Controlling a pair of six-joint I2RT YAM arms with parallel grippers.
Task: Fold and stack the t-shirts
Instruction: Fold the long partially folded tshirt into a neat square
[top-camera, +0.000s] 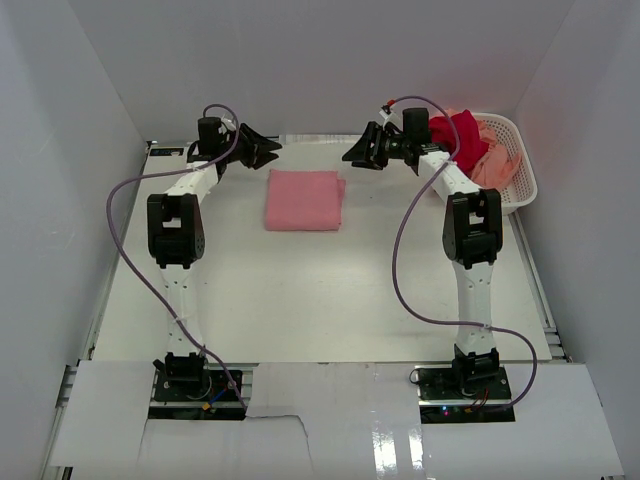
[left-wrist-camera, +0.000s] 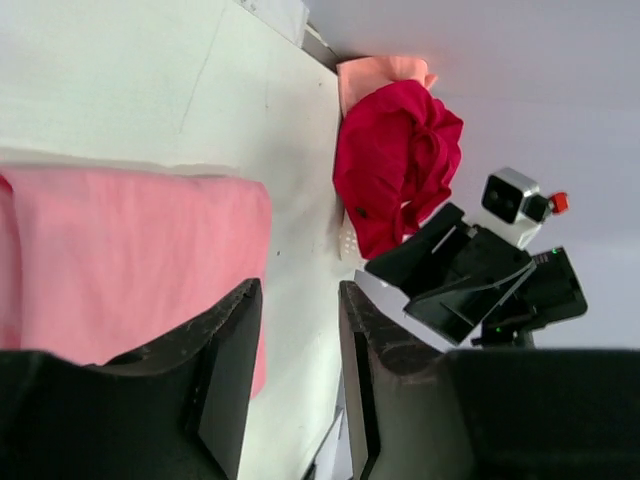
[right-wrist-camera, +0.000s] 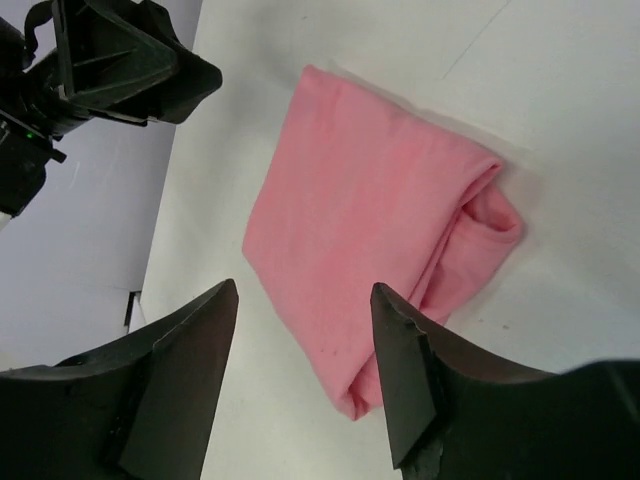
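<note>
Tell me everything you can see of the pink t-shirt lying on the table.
The pink t-shirt is plain, soft-looking cloth with no print visible, already folded into a flat, roughly square packet of several layers. One side shows a rounded fold and loose layered edges; the other sides look neat. It lies flat on the white table, toward the far side and near the middle of its width. Only the table touches it.
</note>
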